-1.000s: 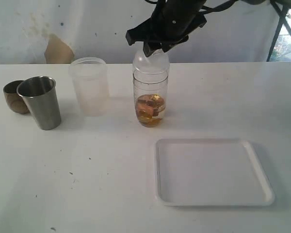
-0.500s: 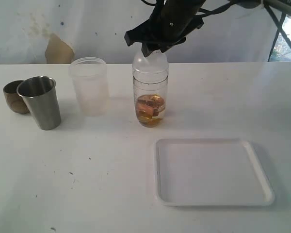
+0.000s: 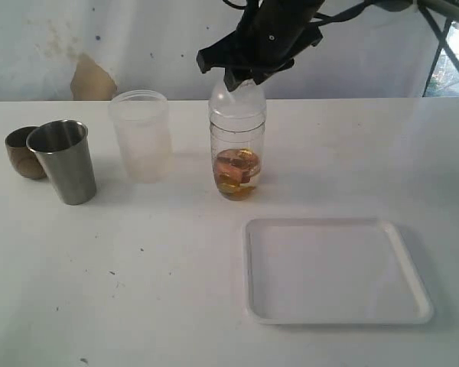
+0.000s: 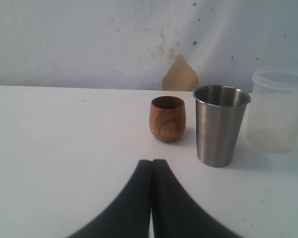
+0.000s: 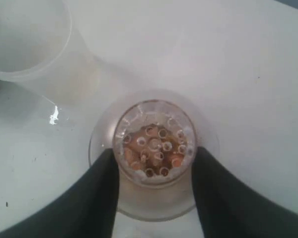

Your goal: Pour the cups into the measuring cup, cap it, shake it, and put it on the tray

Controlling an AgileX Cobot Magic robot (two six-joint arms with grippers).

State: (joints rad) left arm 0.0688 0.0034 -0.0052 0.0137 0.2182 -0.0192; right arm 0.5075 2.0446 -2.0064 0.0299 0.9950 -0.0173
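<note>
The measuring cup (image 3: 237, 145) stands upright mid-table with brown and orange pieces at its bottom. A clear dome lid (image 3: 237, 95) sits on its rim. My right gripper (image 3: 249, 73) comes down from above, and its black fingers (image 5: 107, 183) press both sides of the lid (image 5: 154, 144). To the left stand the frosted plastic cup (image 3: 141, 138), the steel tumbler (image 3: 63, 162) and the wooden cup (image 3: 21, 153). My left gripper (image 4: 152, 162) is shut and empty, well above the table, facing the wooden cup (image 4: 167, 119) and the tumbler (image 4: 219, 126). It is outside the exterior view.
The white tray (image 3: 336, 313) lies flat at the front right, nothing on it, a short way in front of the measuring cup. The frosted cup (image 5: 30, 44) stands close beside the measuring cup. A wall runs behind the table.
The right gripper and the lid have barely moved on the measuring cup. Cups and tray have not moved.
</note>
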